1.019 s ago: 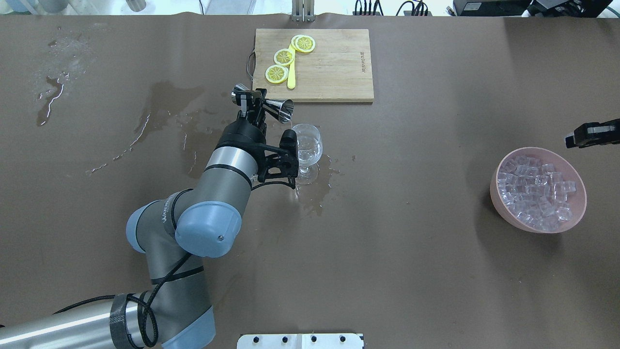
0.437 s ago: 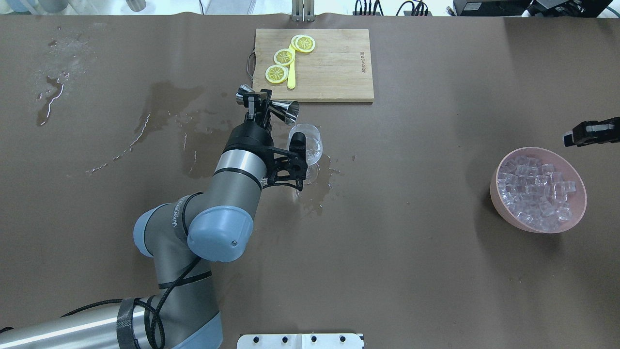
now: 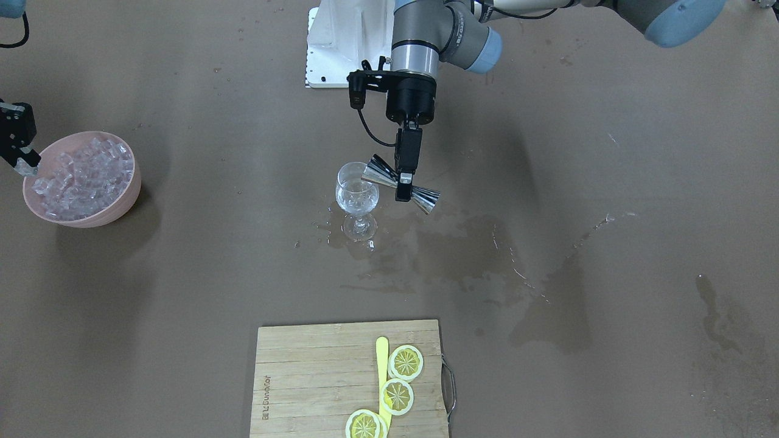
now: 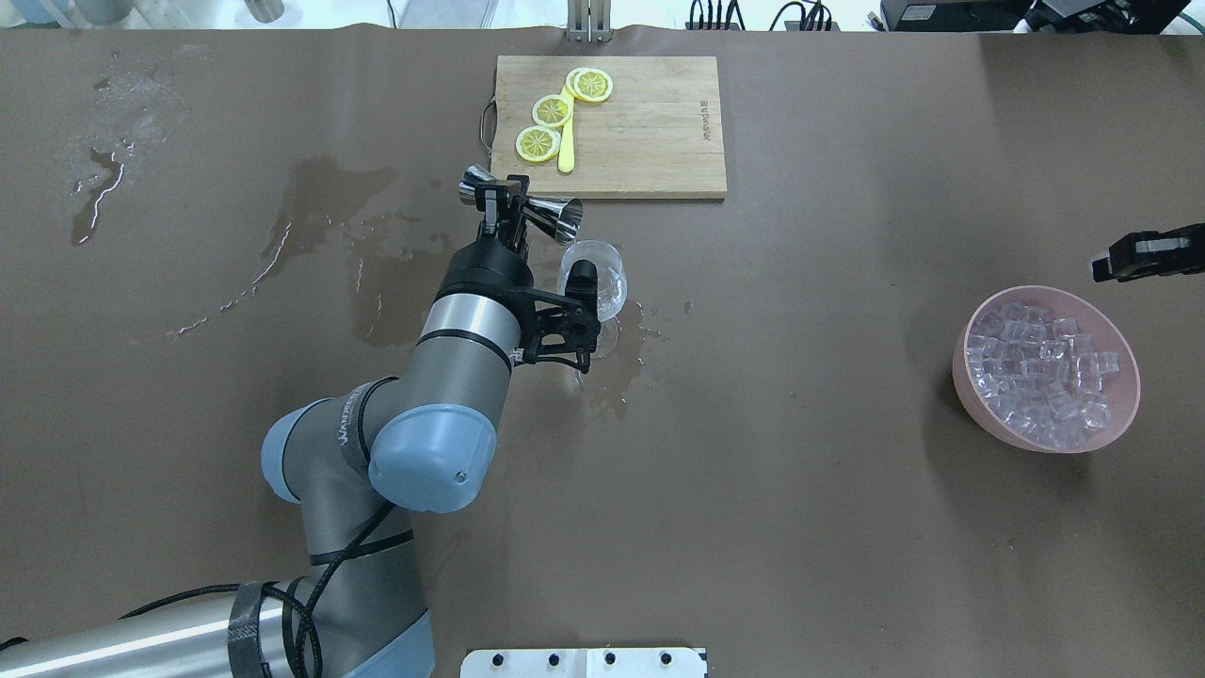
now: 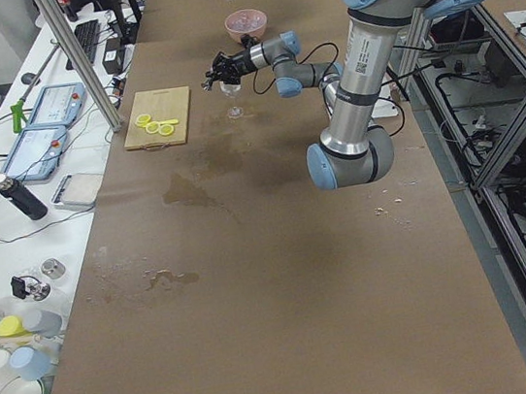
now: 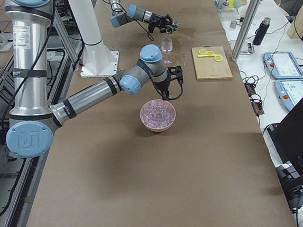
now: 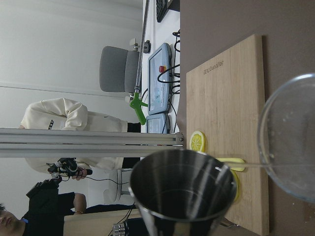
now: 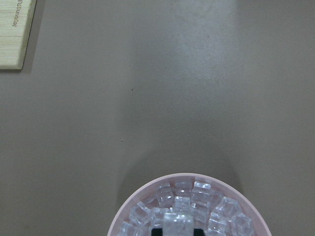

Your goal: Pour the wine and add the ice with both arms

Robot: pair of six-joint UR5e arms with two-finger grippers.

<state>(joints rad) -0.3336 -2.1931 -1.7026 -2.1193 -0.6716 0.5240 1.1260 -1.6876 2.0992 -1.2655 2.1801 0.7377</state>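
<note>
The left arm [image 4: 452, 330] reaches from the near edge of the brown counter [image 4: 800, 518]; its claw [image 4: 506, 205] pinches a steel jigger [image 4: 557, 217] at the waist, tipped sideways, wide mouth at the rim of a stemmed glass [image 4: 612, 282]; a little clear wine [image 3: 356, 199] sits in the glass, with puddles [image 3: 389, 243] round its foot; pouring well likely means keeping the lip over the glass's mouth until drips stop. To the right, ice [image 4: 1045, 377] fills a pink bowl [image 4: 962, 377]; the right claw [image 4: 1100, 268] hovers just beyond, and I cannot tell its grip. Farthest, a cutting board [image 4: 640, 132] holds lemon slices [image 4: 538, 143].
</note>
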